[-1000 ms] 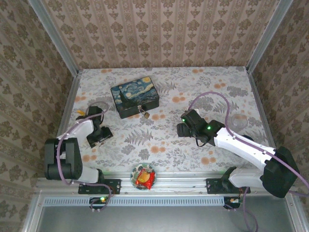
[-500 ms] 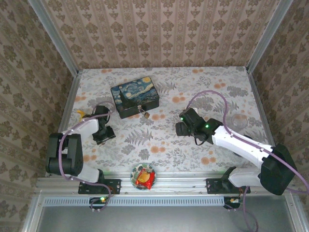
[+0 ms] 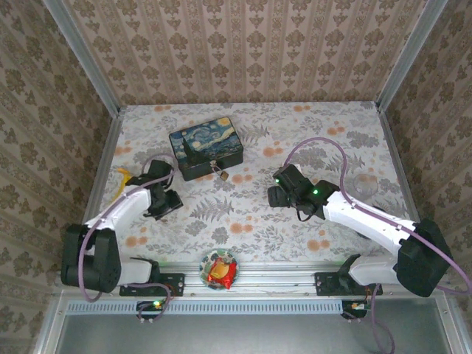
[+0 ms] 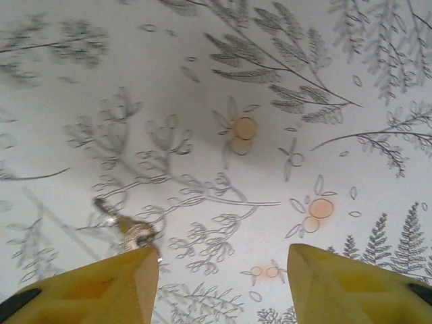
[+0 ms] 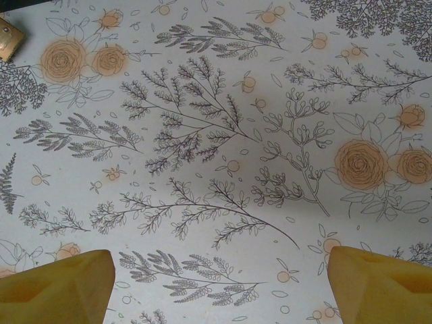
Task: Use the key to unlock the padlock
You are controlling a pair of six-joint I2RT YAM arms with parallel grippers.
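From above, you see the tiny brass-coloured padlock (image 3: pixel 221 175) at the near front edge of the dark blue painted tin box (image 3: pixel 205 146), on the floral-patterned desk (image 3: pixel 295 133). Your left pincer (image 3: pixel 164 203) sits to the left of the tin and nearer the bases. Your right pincer (image 3: pixel 273 197) is off to the padlock's right, apart from it.

In the left wrist view, your left pincer (image 4: pixel 223 270) is part open, its yellow fingers (image 4: pixel 101 290) partly spread. A small silvery key (image 4: pixel 128 229) lies on the desk just by the tip of the finger on the picture's left.

In the right wrist view, your right pincer (image 5: pixel 219 283) is released, above bare patterned desk. A brass-coloured corner (image 5: pixel 8 37) peeks in at the top left edge.
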